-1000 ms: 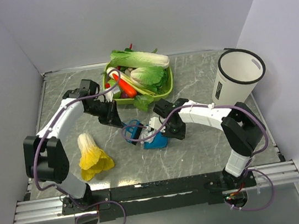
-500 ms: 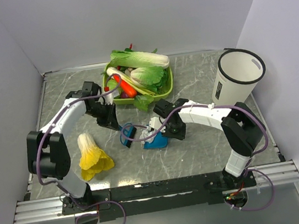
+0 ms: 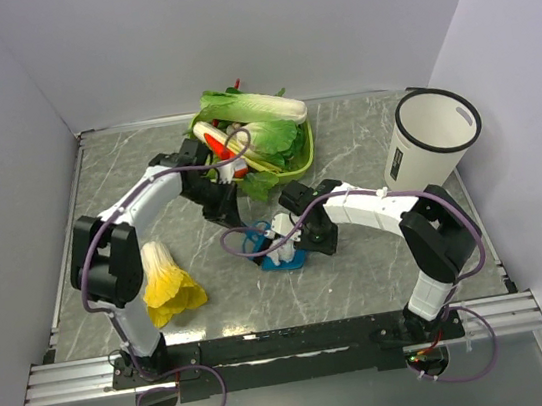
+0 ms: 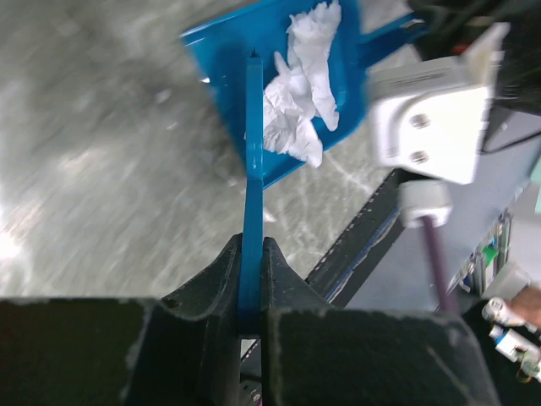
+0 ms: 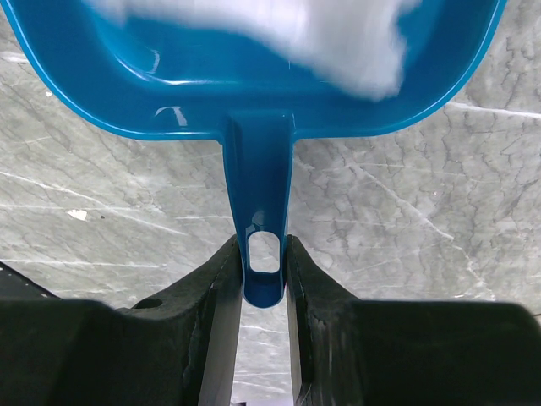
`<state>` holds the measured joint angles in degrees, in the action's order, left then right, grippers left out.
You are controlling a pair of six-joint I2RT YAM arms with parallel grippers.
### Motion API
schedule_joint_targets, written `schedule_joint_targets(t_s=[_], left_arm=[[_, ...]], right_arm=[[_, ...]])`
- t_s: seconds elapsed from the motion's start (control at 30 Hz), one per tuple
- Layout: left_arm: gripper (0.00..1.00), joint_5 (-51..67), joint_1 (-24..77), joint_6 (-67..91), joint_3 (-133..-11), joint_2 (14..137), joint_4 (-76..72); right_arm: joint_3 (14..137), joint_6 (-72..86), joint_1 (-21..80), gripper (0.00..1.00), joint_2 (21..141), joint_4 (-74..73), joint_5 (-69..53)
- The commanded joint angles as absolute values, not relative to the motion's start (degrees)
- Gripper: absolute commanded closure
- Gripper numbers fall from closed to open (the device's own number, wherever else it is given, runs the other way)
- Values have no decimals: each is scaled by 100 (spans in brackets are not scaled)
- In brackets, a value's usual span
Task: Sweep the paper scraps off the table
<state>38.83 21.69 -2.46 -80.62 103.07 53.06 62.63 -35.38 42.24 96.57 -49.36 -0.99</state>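
Crumpled white tissue-like paper scraps [image 4: 300, 93] lie heaped inside a shallow blue plastic dustpan [image 4: 224, 59], which sits flat on the grey-green marble-patterned table [image 3: 381, 268] near its middle. In the overhead view the scraps [image 3: 278, 250] show as a small white clump on the dustpan [image 3: 289, 261], between the two arms. The right wrist view shows them only as a white blur [image 5: 338, 42] at the far side of the dustpan [image 5: 211, 93].

The left hand [image 4: 249, 254] is clamped tight on a thin blue plastic tool [image 4: 251, 169], seen edge-on, with both black fingers pressed flat against its sides. The tool's far end reaches over the dustpan, just beside the scraps. From above, the left hand [image 3: 229, 209] hangs just behind the dustpan, and the tool [image 3: 246, 239] slants down towards it.

The right hand [image 5: 264, 254] grips the dustpan's short blue handle [image 5: 258, 169], its fingers closed narrowly on either side of the handle's slotted end. Overhead, the right hand [image 3: 306, 238] sits low over the table at the dustpan's right side.

Behind the dustpan stands a lime-green plastic basket [image 3: 307, 157] piled with leafy vegetables. A tall white bin with a black rim [image 3: 430, 150] stands at the table's right side. A yellow-and-white leafy vegetable [image 3: 166, 278] lies at the left, well apart from the dustpan.
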Motion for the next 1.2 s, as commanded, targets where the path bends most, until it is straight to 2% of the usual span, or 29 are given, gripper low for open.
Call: schedule_joint_targets(t_s=[0.0, 0.23, 0.67, 0.97, 1.17], left_arm=[[99, 4289, 2364, -492, -8481, 10485, 5466], [99, 3973, 2338, -457, -8490, 10354, 5475], [99, 3244, 1802, -957, -8367, 9309, 5801], [99, 2558, 1767, -1195, -7770, 8780, 5590], [99, 2522, 1767, -1178, -7515, 8885, 5441]], right_arm=[[6451, -3445, 4263, 100, 9747, -5062, -70], [6407, -3410, 4254, 100, 9747, -5019, -114], [6337, -3314, 4254, 100, 9642, -4922, -167], [6039, -3427, 4157, 100, 8650, -4895, -237], [5784, -3743, 3877, 100, 7525, -5220, -974]])
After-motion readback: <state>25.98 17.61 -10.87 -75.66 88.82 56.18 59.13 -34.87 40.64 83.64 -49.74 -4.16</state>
